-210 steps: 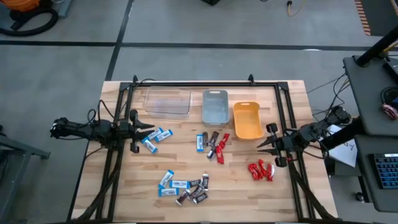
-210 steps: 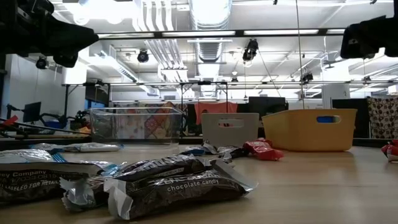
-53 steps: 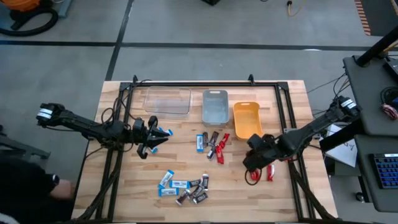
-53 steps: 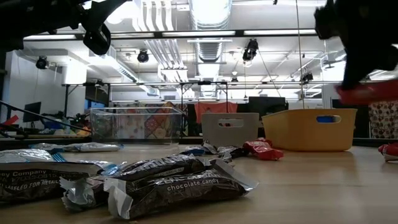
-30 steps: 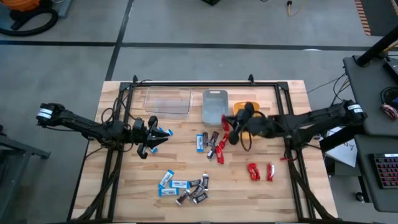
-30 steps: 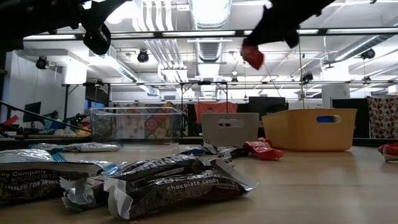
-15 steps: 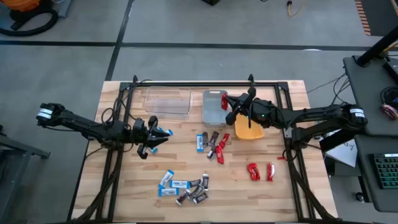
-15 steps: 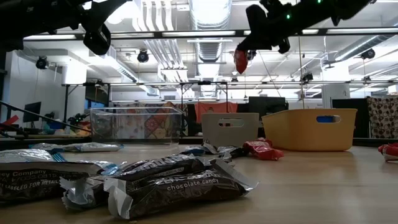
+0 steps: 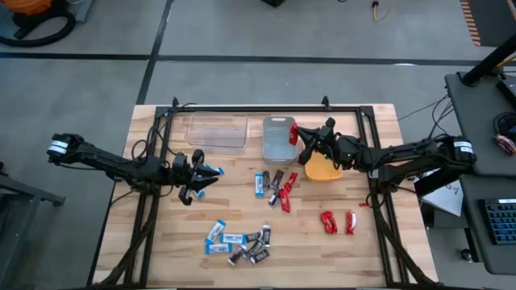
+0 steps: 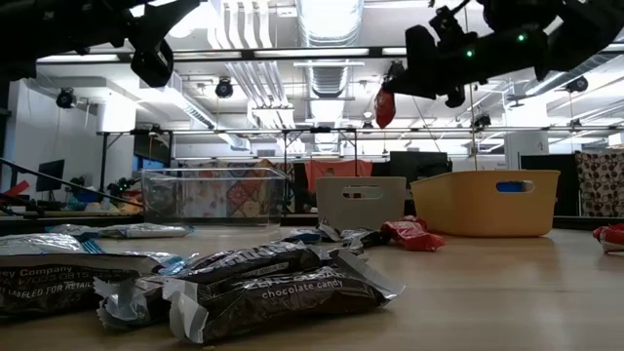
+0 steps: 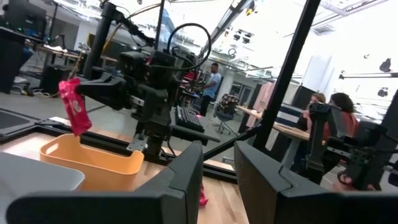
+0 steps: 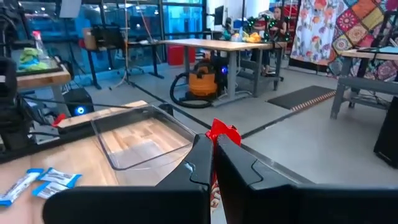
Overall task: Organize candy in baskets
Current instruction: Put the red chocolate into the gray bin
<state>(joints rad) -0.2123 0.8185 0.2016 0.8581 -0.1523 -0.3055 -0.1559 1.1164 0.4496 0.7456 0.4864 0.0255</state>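
Note:
My right gripper (image 9: 301,135) is shut on a red candy (image 9: 292,129). It holds the candy in the air over the right rim of the grey-blue basket (image 9: 278,138), beside the orange basket (image 9: 321,163). The clear basket (image 9: 218,130) stands at the far left. My left gripper (image 9: 201,174) hovers by blue-and-white candy bars (image 9: 212,171). In its wrist view its fingers (image 11: 186,180) stand a little apart with nothing between them. Mixed candy (image 9: 274,187) lies at mid-table, and more (image 9: 238,240) lies near the front edge. My right gripper pinches the red candy's upper end (image 12: 221,132) between its two fingers. The wrapper's tip sticks up above them. The fingers (image 11: 99,87) lie about level and point toward the table's left. The candy (image 10: 385,105) hangs below them, clear of every basket.
Two red candies (image 9: 337,221) lie on the wood at the right. A black frame (image 9: 258,109) runs along the table's far and side edges. People (image 11: 214,81) sit and stand in the room beyond the table.
My right gripper has carried the red candy toward the table's far edge, from above the red candies at the right to over the grey-blue basket's right rim. It has risen a little and tipped to about level. The candy still hangs below the fingers.

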